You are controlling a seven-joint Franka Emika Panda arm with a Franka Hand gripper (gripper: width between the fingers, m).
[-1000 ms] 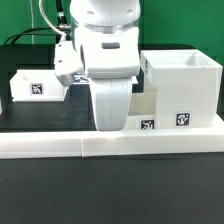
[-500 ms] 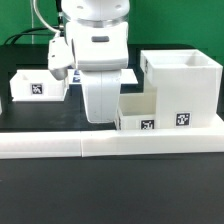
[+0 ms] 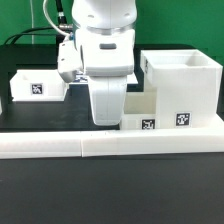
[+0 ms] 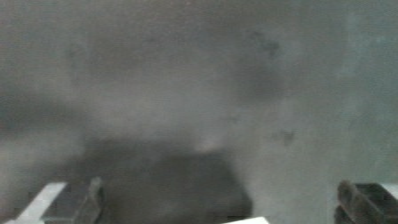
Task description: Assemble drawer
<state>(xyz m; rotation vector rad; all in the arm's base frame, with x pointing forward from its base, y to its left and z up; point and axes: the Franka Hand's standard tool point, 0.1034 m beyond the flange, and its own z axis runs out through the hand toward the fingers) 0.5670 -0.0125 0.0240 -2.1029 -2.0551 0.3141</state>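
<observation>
The cube-shaped hollow housing (image 3: 182, 92) stands at the exterior view's right with a tag on its front. A shallow white tray (image 3: 143, 112) sits against its left side, behind the border bar. The second tray (image 3: 36, 86) lies at the far left. My gripper (image 3: 108, 118) hangs low just left of the middle tray, and its white hand hides the fingertips. In the wrist view the gripper (image 4: 214, 205) shows two dark fingers (image 4: 64, 203) wide apart, open, with only a blurred grey surface between them.
A long low white border bar (image 3: 110, 146) runs across the front of the black table. Cables and the arm's body rise behind the parts at the back.
The arm swung to the exterior view's left half a second ago and has come back right, covering the middle tray's left end again. The trays and housing have not moved.
</observation>
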